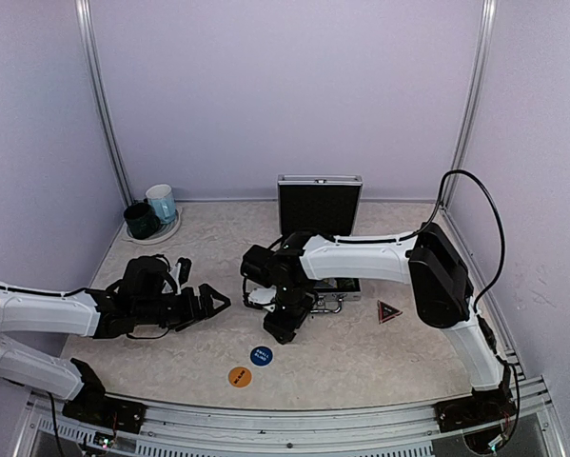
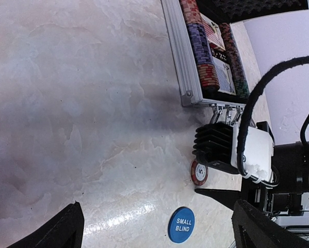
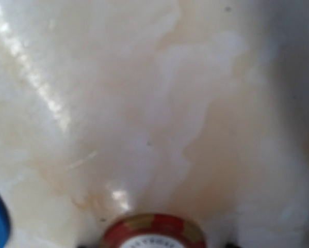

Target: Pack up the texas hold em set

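**Right gripper [image 1: 283, 333] down on red chip [image 2: 199, 173] by case [image 2: 176, 46]**

The right gripper points straight down with the chip at its fingertips, just off the case's near-left corner. It isn't gripping yet. The left gripper [image 1: 206, 305] is spread wide and empty, well left of the case. The case's long axis runs left-right, with the lid [image 1: 320, 205] upright on the far side. The blue button [image 1: 261, 355] is near the case front.

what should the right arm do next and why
Probably lower the right gripper a little and close on the red chip. The chip lies flat on the table just under that gripper, outside the open case, where the other chips already sit in rows.
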Robot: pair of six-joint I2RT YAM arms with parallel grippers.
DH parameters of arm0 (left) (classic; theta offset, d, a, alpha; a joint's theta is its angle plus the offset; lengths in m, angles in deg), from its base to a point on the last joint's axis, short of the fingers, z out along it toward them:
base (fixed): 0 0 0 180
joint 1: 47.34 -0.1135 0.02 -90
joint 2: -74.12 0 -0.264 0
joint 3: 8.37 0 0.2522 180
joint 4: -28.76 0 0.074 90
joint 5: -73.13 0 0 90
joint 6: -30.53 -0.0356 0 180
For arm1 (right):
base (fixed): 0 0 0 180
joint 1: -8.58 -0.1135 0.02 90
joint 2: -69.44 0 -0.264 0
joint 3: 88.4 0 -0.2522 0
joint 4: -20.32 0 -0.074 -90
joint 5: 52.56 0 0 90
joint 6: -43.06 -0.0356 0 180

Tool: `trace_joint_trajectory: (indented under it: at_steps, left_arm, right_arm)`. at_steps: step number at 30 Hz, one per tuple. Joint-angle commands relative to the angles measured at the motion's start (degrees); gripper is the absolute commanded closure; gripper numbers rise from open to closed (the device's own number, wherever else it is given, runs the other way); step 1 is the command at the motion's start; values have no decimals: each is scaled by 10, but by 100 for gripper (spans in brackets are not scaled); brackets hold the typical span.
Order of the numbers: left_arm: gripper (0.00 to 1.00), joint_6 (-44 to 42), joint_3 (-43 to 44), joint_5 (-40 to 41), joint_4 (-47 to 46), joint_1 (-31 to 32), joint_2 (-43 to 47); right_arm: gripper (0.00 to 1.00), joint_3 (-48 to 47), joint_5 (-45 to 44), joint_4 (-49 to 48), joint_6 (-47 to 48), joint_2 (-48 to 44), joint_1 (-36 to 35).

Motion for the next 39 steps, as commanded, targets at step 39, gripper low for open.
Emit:
trace_joint_trajectory:
  at_steps: [39]
  left_arm:
    - [6, -7, -11, -40, -21, 8, -9]
  right_arm:
    - [59, 80, 101, -102, -47, -98, 43]
